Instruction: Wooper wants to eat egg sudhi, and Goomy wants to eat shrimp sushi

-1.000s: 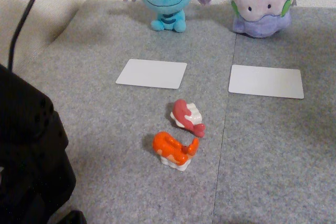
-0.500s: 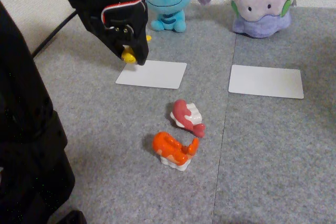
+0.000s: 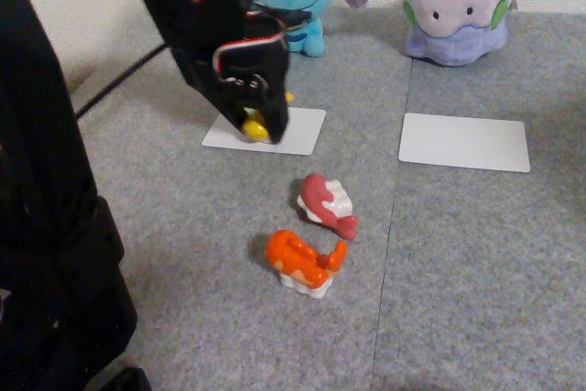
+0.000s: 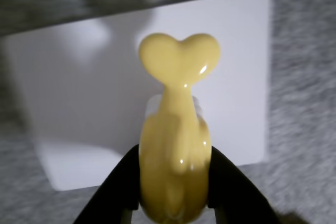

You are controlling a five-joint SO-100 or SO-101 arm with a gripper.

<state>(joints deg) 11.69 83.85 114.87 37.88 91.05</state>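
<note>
Where black end effector (image 4: 176,195) pinches: glossy, heart-tailed egg sudhi (image 4: 176,150).

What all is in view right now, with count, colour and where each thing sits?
Wooper: one, light blue, back of the mat in the fixed view, behind the left card.
Goomy: one, pale lilac, back right, behind the right card.
White cards: two, left card under the gripper, right card bare.
egg sudhi: one, yellow, clamped in the gripper over the left card.
Pink-red sushi: one, mid-mat, in front of the cards.
shrimp sushi: one, orange, just in front of the pink-red one.
Mat: grey, two joined pieces.
Cable: one, black, left of the mat.
gripper: one, black, shut on the egg sudhi.
</note>
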